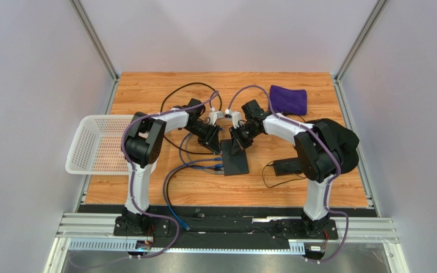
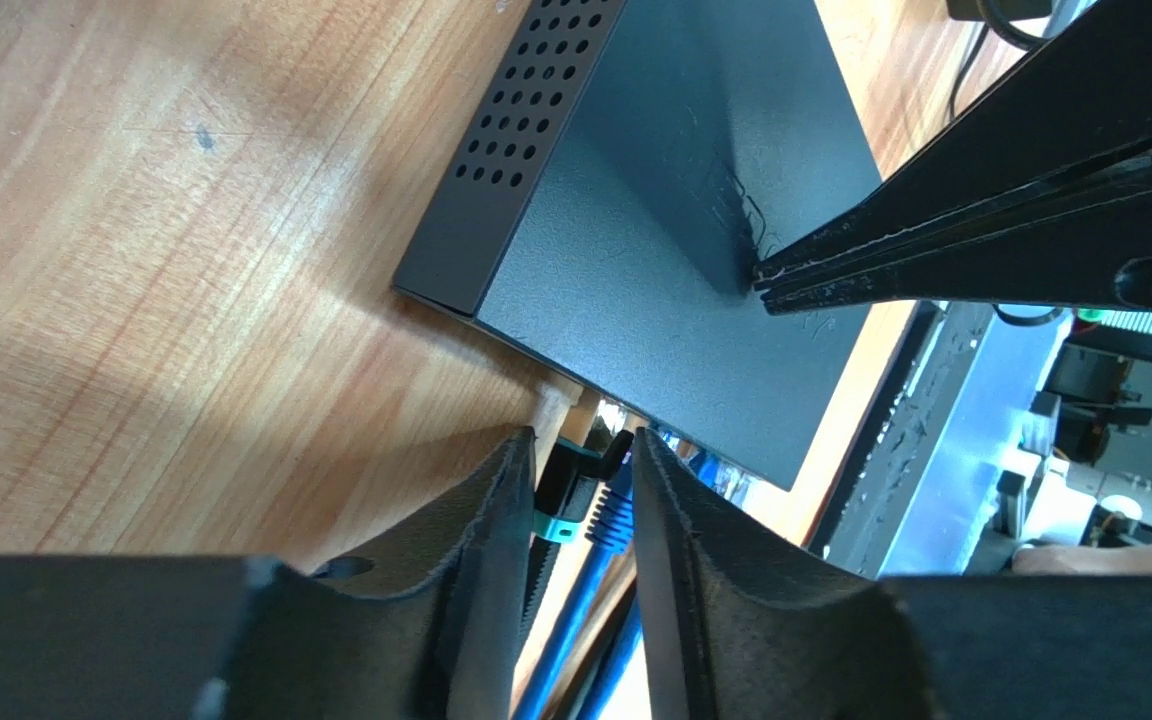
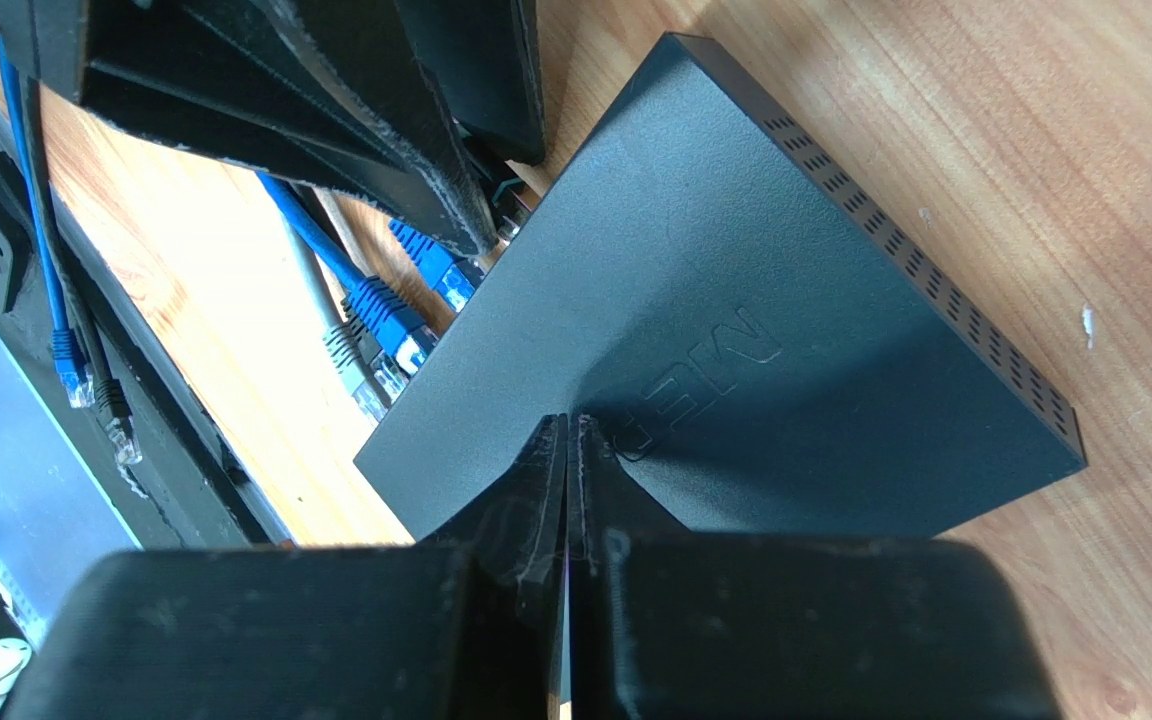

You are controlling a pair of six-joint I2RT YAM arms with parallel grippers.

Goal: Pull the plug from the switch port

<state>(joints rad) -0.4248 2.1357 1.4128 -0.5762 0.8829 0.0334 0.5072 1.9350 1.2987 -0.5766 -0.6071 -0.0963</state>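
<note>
Pinning the flat matte-black switch box [image 3: 778, 300] with your closed, empty right gripper [image 3: 569, 423] stops sliding; left gripper [image 2: 584, 440] straddles the black teal-tabbed plug [image 2: 573, 489], jaws partly apart, grip unclear.

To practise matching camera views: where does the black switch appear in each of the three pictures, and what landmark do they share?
Top external: switch in the middle of the picture.
Left wrist: upper middle, seen from its vented side.
Right wrist: centre, filling much of the frame.
Shared landmark: blue cables at its socket edge.
</note>
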